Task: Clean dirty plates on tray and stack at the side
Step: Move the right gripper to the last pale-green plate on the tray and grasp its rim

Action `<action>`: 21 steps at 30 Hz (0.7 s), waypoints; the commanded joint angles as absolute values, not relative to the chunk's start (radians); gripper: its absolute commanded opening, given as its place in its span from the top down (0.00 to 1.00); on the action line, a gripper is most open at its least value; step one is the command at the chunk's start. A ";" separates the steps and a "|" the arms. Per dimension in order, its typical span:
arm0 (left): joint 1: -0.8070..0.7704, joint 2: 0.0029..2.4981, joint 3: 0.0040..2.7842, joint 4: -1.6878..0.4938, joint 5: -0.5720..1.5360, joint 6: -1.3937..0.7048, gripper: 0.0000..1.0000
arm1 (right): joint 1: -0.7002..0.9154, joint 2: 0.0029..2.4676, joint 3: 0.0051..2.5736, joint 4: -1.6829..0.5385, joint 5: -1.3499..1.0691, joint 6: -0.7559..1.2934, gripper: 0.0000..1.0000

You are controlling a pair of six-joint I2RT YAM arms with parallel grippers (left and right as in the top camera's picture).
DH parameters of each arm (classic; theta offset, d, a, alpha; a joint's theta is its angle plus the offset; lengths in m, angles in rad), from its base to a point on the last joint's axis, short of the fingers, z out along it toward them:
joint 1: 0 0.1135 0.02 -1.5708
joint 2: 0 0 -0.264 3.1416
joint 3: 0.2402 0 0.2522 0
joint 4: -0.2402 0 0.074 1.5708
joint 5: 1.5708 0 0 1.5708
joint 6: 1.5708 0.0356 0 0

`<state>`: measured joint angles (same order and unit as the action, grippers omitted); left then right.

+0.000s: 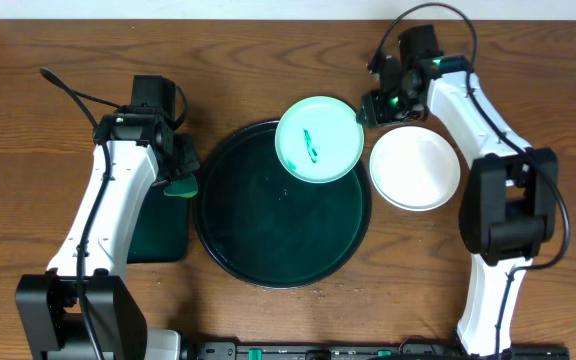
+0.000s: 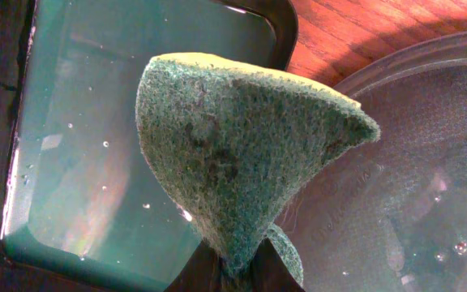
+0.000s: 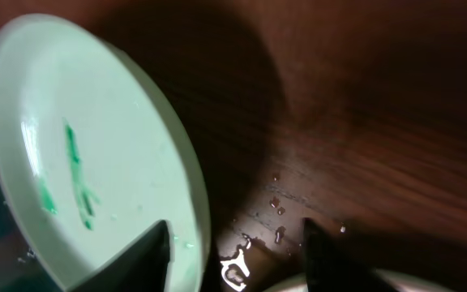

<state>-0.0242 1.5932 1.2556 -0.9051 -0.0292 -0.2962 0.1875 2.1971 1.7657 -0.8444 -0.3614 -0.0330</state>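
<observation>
Mint plate [image 1: 318,138] sits over the tray's [image 1: 268,235] far right rim, soiled face up, its green smear [image 1: 310,146] running roughly toward the tray's middle, with the right gripper [image 3: 237,235] spread astride its outer edge and the left gripper [image 2: 229,276] pinching a green sponge [image 2: 233,154] at the tray's left rim.

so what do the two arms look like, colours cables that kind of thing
Both the left arm and right arm have white link shells with black joint housings. A black cable loops off each far end. A green light glows near the right wrist. The right gripper has black tapered fingers.
</observation>
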 commanded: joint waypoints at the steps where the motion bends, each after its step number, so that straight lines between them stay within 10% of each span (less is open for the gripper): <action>1: -0.022 1.586 1.273 -0.904 -0.038 -0.313 0.93 | 0.216 2.217 1.791 -0.841 -0.371 -0.059 0.65; 14: -0.022 1.586 1.273 -0.904 -0.038 -0.313 0.93 | 0.249 2.287 1.791 -0.794 -0.364 -0.060 0.99; 21: -0.022 1.586 1.273 -0.904 -0.038 -0.313 0.93 | 0.259 2.222 1.794 -0.815 -0.372 -0.041 0.99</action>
<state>-0.0242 1.5932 1.2556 -0.9047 -0.0296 -0.2958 0.2447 2.2707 1.7779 -0.8021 -0.3744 -0.0547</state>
